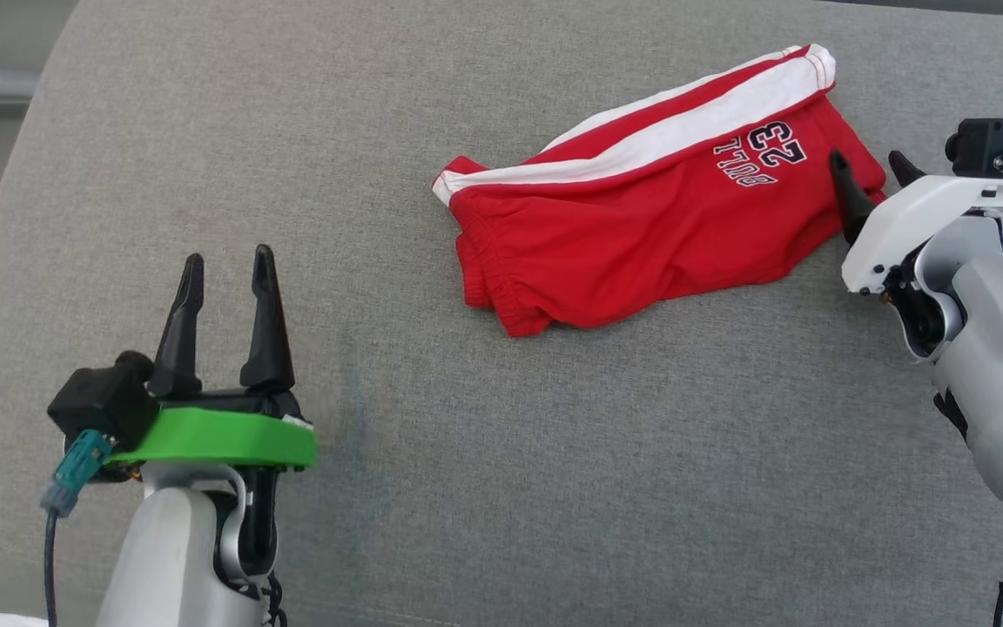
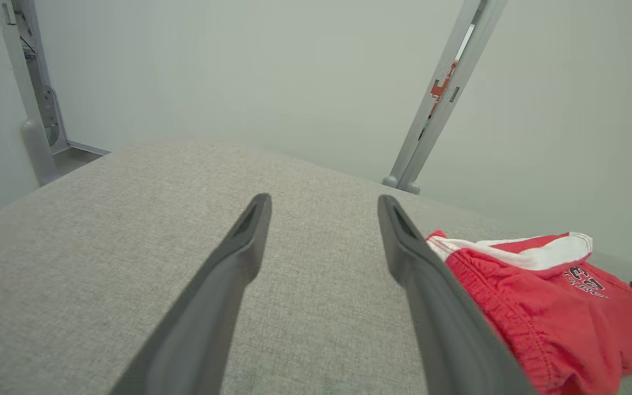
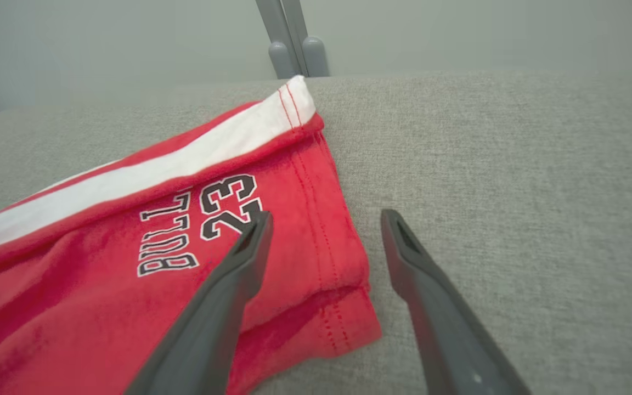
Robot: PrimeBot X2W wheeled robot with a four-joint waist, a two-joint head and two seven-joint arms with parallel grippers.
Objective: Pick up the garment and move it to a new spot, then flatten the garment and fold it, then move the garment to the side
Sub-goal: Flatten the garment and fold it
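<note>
Red shorts (image 1: 641, 226) lay upper right of frame. Right tool (image 1: 867, 158) stood open at their hem; left tool (image 1: 229, 254) open, lower left, well apart.

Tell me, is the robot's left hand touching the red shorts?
Apart. The head view shows the left hand well to one side of the red shorts, with a broad stretch of bare grey surface between them.

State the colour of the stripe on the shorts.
White; the stripe shows best in right wrist view.
</note>
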